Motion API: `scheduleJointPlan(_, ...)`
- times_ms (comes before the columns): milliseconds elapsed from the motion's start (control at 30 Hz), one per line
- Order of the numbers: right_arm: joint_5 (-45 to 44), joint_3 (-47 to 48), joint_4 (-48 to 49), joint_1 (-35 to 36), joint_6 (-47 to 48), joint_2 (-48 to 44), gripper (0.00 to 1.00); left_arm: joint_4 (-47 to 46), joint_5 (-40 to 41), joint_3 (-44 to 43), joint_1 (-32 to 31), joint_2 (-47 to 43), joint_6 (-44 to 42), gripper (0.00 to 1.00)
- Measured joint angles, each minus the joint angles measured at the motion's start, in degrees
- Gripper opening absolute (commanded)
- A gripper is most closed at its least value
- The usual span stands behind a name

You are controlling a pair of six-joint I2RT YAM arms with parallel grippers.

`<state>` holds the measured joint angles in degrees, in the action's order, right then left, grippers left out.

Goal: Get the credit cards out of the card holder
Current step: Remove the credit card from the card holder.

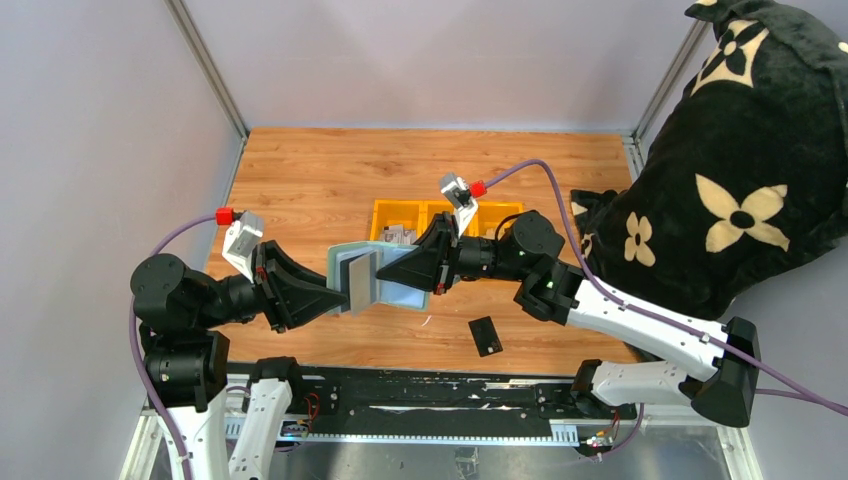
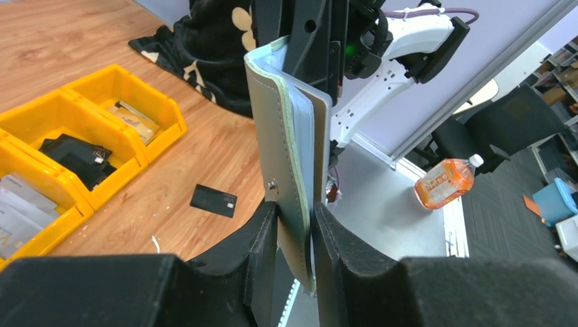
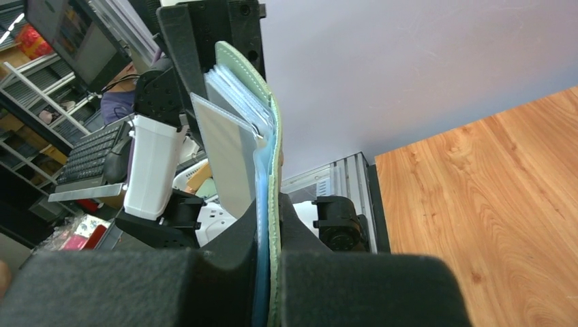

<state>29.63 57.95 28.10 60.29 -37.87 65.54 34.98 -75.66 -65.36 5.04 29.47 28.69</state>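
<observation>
Two robot arms hold a pale grey-green card holder (image 2: 272,122) in the air between them, above the wooden counter (image 1: 330,170) and just in front of a row of yellow bins (image 1: 380,222). The left pincer (image 2: 294,225) is clenched on the outer cover, beside its snap. The right pincer (image 3: 269,218) is clamped tight on the opposite edge, where blue lining meets green stitching. A silvery-grey card (image 3: 228,160) is still in its clear sleeve, which stands out from the other pockets, with neither pincer gripping it. A black card (image 1: 485,335) lies flat on the counter near the right arm, apparently already out. How many cards remain in the pockets cannot be told from here.

The danger looks plain enough. With both pincers busy with the holder, nothing is free to draw the sleeved card, which may slide out on its own and drop to the counter or over the near edge. If one pincer lets go to fetch it, the holder could swing or fold shut on the card. If the arms pull apart, the thin cover may slip from one grip or strain at the fold
</observation>
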Motion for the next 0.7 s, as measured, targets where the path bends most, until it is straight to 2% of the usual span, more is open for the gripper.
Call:
scheduleJointPlan(300, 3.91, -0.61, 5.92, 0.0, -2.05, 0.0, 0.0, 0.0, 1.57, 0.0, 0.0, 0.0, 0.0, 0.27)
scheduleJointPlan(500, 6.78, -0.76, 11.19, 0.22, -3.98, 2.49, 0.0, -0.11, 1.51, 0.0, 0.0, -0.02, 0.44, 0.36)
scheduleJointPlan(700, 8.37, -0.68, 15.06, 0.83, -5.88, 6.82, 0.0, -0.13, -0.26, 0.0, 0.0, -0.02, 0.9, 0.31)
